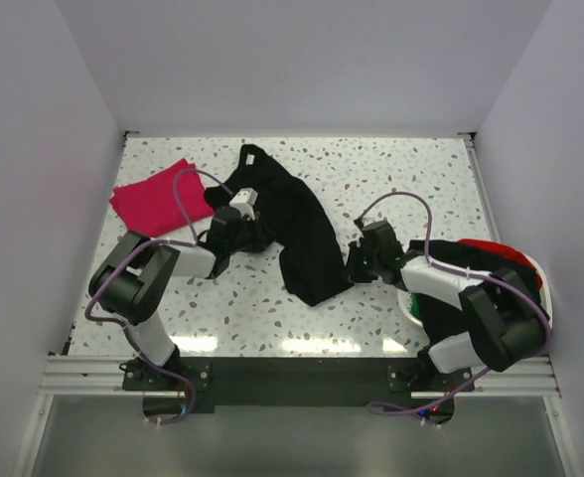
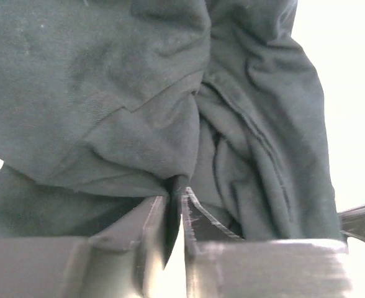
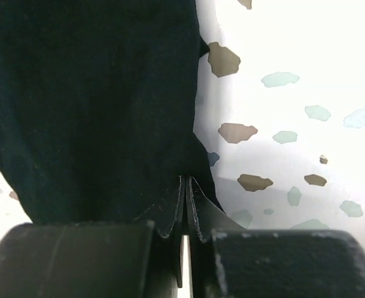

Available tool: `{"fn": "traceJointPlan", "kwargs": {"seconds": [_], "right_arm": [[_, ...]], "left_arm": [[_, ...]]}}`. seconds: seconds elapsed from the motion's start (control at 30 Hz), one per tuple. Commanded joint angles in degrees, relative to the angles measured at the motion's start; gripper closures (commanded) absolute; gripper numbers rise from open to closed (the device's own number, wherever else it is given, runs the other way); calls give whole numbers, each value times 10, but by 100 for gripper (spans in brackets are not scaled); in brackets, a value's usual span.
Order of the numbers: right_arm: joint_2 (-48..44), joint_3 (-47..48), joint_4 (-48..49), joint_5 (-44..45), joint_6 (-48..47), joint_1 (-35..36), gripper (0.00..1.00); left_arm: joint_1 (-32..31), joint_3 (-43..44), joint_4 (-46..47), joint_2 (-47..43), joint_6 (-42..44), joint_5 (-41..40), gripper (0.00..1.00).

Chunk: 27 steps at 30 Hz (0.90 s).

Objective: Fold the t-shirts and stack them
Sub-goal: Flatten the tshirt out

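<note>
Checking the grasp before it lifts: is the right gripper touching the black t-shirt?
Touching. The right wrist view shows the right gripper shut on the edge of the black t-shirt, with the cloth pinched between its fingertips.

The black shirt (image 1: 297, 229) looks dull grey-green above the left claw (image 2: 175, 202). Left of that claw lies a magenta shirt (image 1: 156, 199). Right of the right claw (image 3: 186, 189) show red cloth (image 1: 491, 246) and a green edge (image 1: 411, 316). The table (image 3: 294, 74) is white, speckled brown, teal and grey. The cables (image 1: 188, 189) are purple.

Bright o/h light, wrist cams overexposed, soft
</note>
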Motion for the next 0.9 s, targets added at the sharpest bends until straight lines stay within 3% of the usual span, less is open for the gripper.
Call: {"fn": "traceJointPlan", "kwargs": {"seconds": [0.0, 0.03, 0.17, 0.37, 0.5, 0.6, 0.63, 0.87], "right_arm": [[-2, 23, 8, 5, -3, 5, 100], [-15, 32, -5, 8, -5, 4, 100], [-90, 54, -57, 39, -12, 4, 100], [-227, 108, -176, 92, -29, 4, 100], [-255, 123, -200, 87, -32, 4, 100], [-249, 93, -177, 63, -26, 4, 80], [-244, 83, -168, 58, -23, 4, 67], [-155, 17, -104, 40, -15, 10, 43]], "left_arm": [[-2, 0, 47, -17, -10, 22, 88], [-2, 3, 41, -25, -6, 21, 99], [-2, -4, 8, -91, 5, 17, 100], [-1, -27, -73, -282, 18, -4, 100], [-1, -38, -105, -371, 16, 5, 100], [1, -57, -104, -415, -2, 16, 100], [4, -75, -101, -422, -4, 13, 100], [93, -153, -100, -398, -4, -55, 100]]}}
